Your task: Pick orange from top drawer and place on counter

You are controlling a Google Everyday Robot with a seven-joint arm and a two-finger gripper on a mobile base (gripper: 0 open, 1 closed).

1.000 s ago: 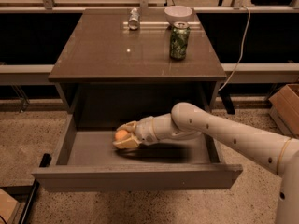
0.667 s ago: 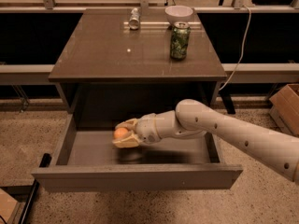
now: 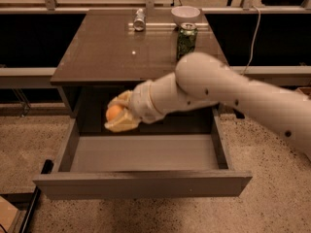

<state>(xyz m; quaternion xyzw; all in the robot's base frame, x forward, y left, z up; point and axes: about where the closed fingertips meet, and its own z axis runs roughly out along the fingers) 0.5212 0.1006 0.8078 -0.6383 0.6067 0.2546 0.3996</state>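
Note:
The orange [image 3: 114, 112] is small and round, held between the pale fingers of my gripper [image 3: 116, 113]. The gripper is shut on it and holds it in the air above the back left of the open top drawer [image 3: 146, 154], just below the front edge of the counter [image 3: 112, 47]. The drawer is pulled out toward the camera and its grey floor is bare. My white arm comes in from the right and crosses in front of the counter's front right corner.
On the counter's far side stand a green can [image 3: 186, 39], a white bowl [image 3: 185, 14] behind it, and a silver can [image 3: 139, 19] lying down. A speckled floor surrounds the cabinet. A dark bar [image 3: 34, 198] lies at the lower left.
My gripper has lifted the orange up off the drawer floor to just under the counter's edge. The arm has risen with it.

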